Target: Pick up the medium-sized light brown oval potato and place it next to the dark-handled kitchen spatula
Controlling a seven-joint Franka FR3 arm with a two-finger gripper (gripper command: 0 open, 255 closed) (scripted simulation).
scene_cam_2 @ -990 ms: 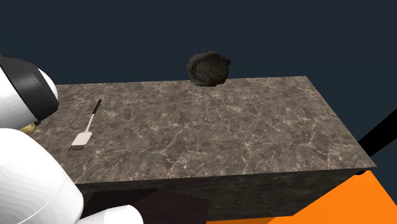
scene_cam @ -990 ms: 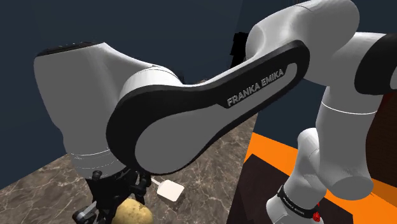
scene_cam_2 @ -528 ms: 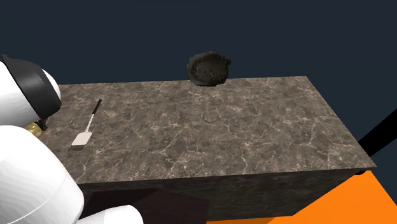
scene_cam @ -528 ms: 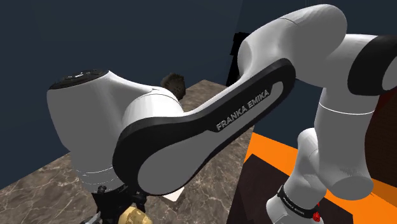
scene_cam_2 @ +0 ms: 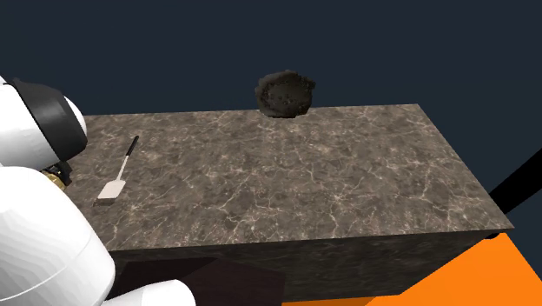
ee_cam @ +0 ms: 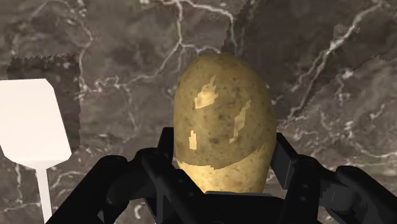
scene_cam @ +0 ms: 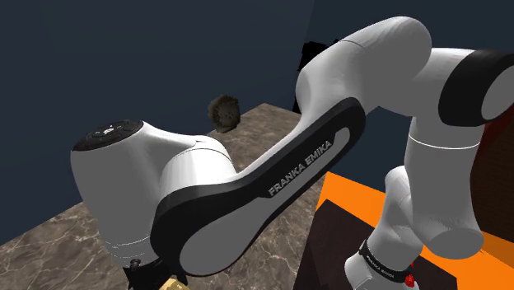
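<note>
A light brown oval potato (ee_cam: pixel 222 114) with paler patches sits clasped between my black fingers (ee_cam: pixel 289 168), so my gripper (ee_cam: pixel 224 151) is shut on it just above the dark marble tabletop (ee_cam: pixel 331 83). The spatula's white blade (ee_cam: pixel 32 121) lies close beside the potato. In the second exterior view the spatula (scene_cam_2: pixel 117 176), white blade and thin dark handle, lies near the table's left end. A sliver of the potato (scene_cam_2: pixel 56 179) peeks out beside my arm, just left of the spatula. At the shoulder view's bottom edge a bit of the potato (scene_cam: pixel 174 284) shows under my wrist.
A dark lumpy round object (scene_cam_2: pixel 285 94) sits at the table's far edge, also visible behind my arm (scene_cam: pixel 223 112). The marble tabletop (scene_cam_2: pixel 287 174) stretches wide to the second exterior view's right. An orange floor (scene_cam: pixel 362 194) lies beside the stand.
My arm has dropped lower toward the table, carrying the potato down beside the spatula. In the shoulder view the potato has sunk to the bottom edge and the dark lump has come into sight.
</note>
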